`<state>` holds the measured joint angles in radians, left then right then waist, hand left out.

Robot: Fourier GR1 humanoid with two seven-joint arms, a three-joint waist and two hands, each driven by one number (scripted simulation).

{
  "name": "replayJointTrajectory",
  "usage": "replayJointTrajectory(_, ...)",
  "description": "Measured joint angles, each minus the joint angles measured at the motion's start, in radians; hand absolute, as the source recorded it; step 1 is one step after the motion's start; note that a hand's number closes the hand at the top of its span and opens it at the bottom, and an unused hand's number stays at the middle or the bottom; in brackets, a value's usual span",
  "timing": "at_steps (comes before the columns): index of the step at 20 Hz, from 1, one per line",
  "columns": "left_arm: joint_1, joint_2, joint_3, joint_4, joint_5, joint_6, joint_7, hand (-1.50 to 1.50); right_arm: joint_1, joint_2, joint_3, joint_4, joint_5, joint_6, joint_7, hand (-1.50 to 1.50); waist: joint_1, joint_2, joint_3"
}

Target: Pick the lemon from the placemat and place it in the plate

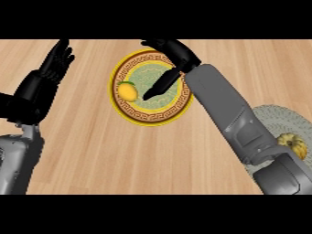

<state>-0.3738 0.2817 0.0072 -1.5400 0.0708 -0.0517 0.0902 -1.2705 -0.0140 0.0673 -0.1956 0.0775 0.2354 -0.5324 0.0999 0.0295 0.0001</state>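
The yellow lemon (126, 90), with a bit of green at its top, lies inside the plate (148, 119), near its left rim. The plate is round, with a yellow rim and a brown patterned band. My right hand (174, 54) hovers over the plate's right half, open; one long finger (159, 85) points down-left and ends just right of the lemon, holding nothing. The grey woven placemat (308, 124) lies at the right, partly hidden by my right forearm. My left hand (48, 74) rests open at the left, fingers up.
A yellowish-brown lumpy object (294, 144) sits on the placemat beside my right forearm. The counter top is light wood (131, 155). My right forearm (229, 114) crosses from the lower right to the plate.
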Motion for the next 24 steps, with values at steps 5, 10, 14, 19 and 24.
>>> replayJointTrajectory(5,0.003,-0.002,0.002,-0.01,0.0,0.002,0.011,0.0,-0.008,-0.089,-0.053,0.042,-0.038,0.075,-0.022,-1.5,-0.006,0.007,0.001)
replayJointTrajectory(10,0.003,0.001,0.002,-0.03,0.001,-0.003,0.013,0.0,0.001,-0.179,-0.071,0.065,-0.044,0.149,-0.07,-1.5,0.004,0.015,0.002)
replayJointTrajectory(14,0.001,-0.01,-0.006,-0.038,-0.003,0.003,0.018,0.0,0.01,-0.254,-0.069,0.073,-0.034,0.208,-0.109,-1.5,0.008,0.021,0.002)
replayJointTrajectory(19,0.0,-0.018,-0.015,-0.038,-0.013,0.005,0.013,0.0,0.024,-0.32,-0.058,0.074,-0.015,0.232,-0.121,-1.5,0.014,0.025,0.003)
replayJointTrajectory(24,-0.008,-0.014,-0.014,-0.047,-0.008,-0.002,0.023,0.0,0.037,-0.373,-0.054,0.068,-0.005,0.238,-0.132,-1.5,0.026,0.031,0.005)
